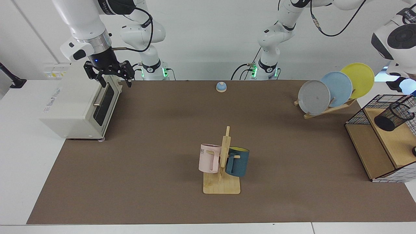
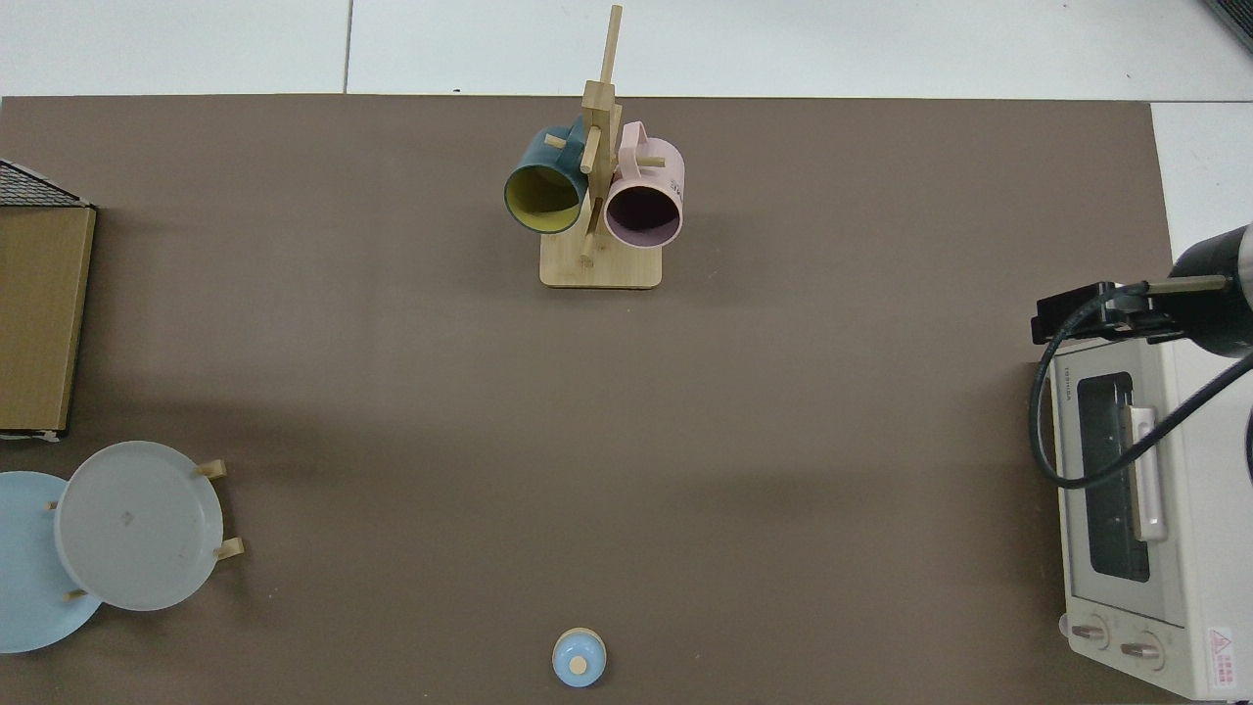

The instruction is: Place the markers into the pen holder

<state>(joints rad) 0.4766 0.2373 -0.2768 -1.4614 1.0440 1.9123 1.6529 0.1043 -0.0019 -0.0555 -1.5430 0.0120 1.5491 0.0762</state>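
Near edge, lower centre of the facing view: wooden mug rack [image 1: 222,182] on the brown mat [image 1: 146,156], pink mug [image 1: 208,158] on one side of its post, dark blue mug [image 1: 237,162] on the other, both hung by their handles. Right edge, mid height: wire basket frame [image 1: 378,107] with wooden shelves; the pen holder [image 1: 394,116], black mesh cup, stands upright on the upper shelf with its mouth up. The markers can't be made out in either view. Further back on the right: plate rack [image 1: 328,109] holding grey, blue and yellow plates on edge. Left side, mid height: white toaster oven [image 1: 79,105], door shut. Right gripper [image 1: 109,74] hangs above the oven's far top corner, fingers spread apart, nothing in them. Far centre: small blue bell [image 1: 221,86] at the mat's back edge. Left gripper is cut off at the upper right edge; only the left arm's wrist housing shows.
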